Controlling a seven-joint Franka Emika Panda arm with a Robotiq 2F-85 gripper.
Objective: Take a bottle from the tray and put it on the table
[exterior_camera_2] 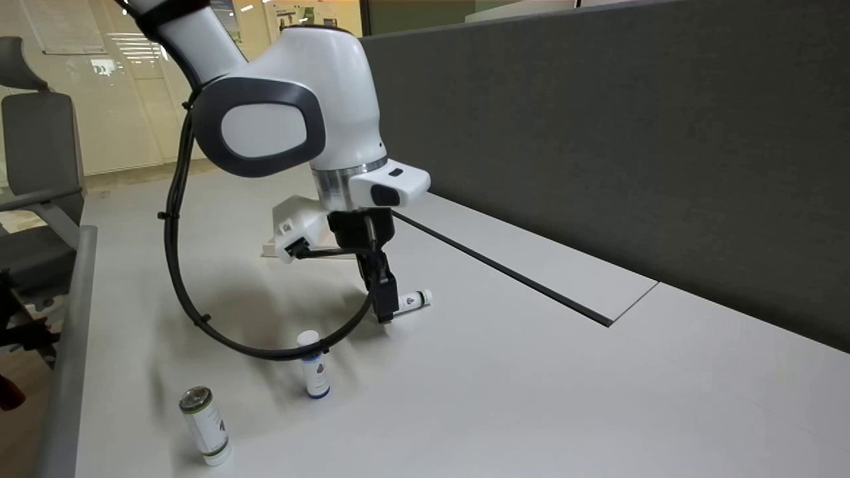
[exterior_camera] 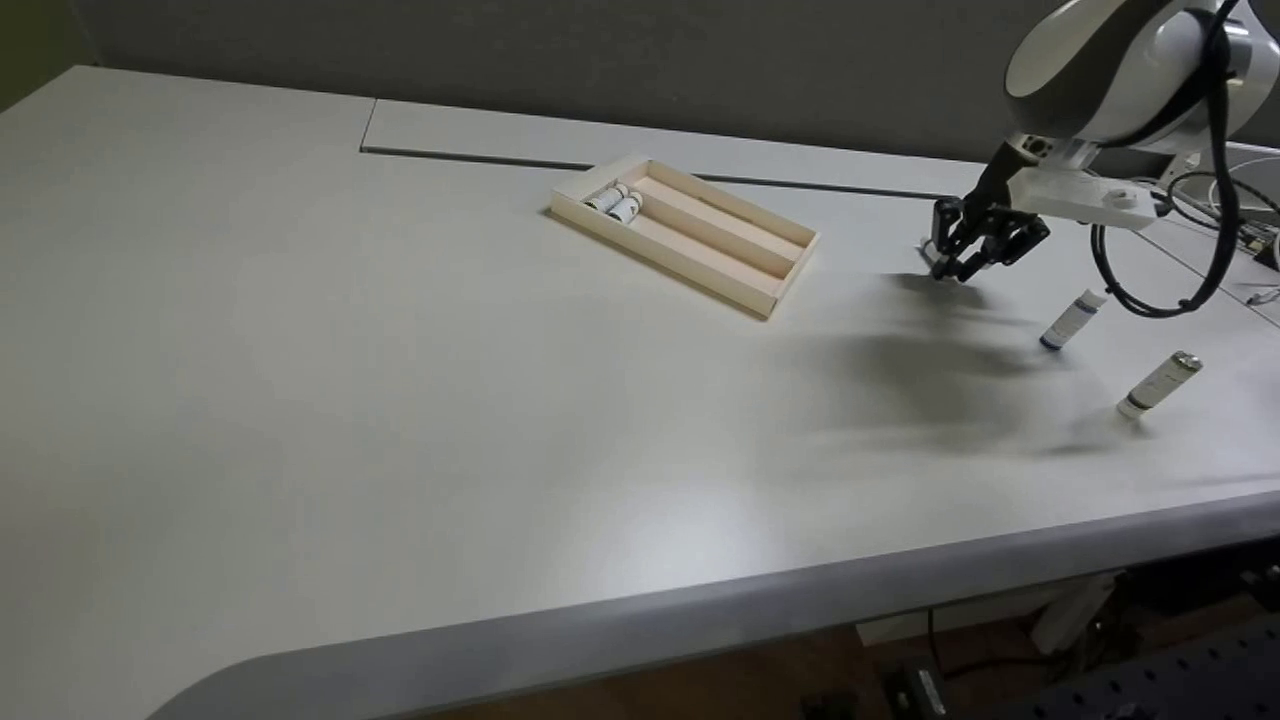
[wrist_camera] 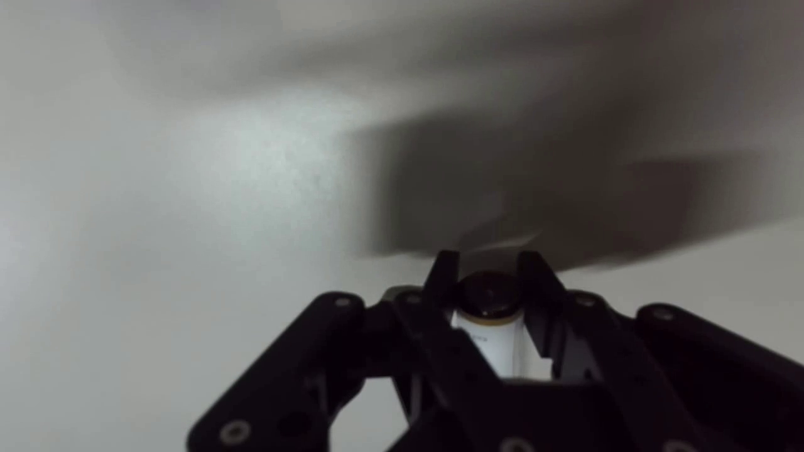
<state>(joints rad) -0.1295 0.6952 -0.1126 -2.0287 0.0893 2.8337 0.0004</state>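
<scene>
In an exterior view: raised, set back, facing down over table (exterior_camera: 380,400) toward partition (exterior_camera: 520,60) at top. In an exterior view: close to arm (exterior_camera_2: 342,99), facing along partition at right. In both exterior views: table, arm, partition. Wrist view: close, downward, gripper (wrist_camera: 488,260) at bottom.

We count five bottles (wrist_camera: 490,298) in all: one held in one gripper (wrist_camera: 488,270), two near it on one table (exterior_camera: 400,400), and two farther from it in one tray (exterior_camera: 680,266) (these we see in an exterior view). Well apart from the gripper, we count one chair (exterior_camera_2: 41,139).
</scene>
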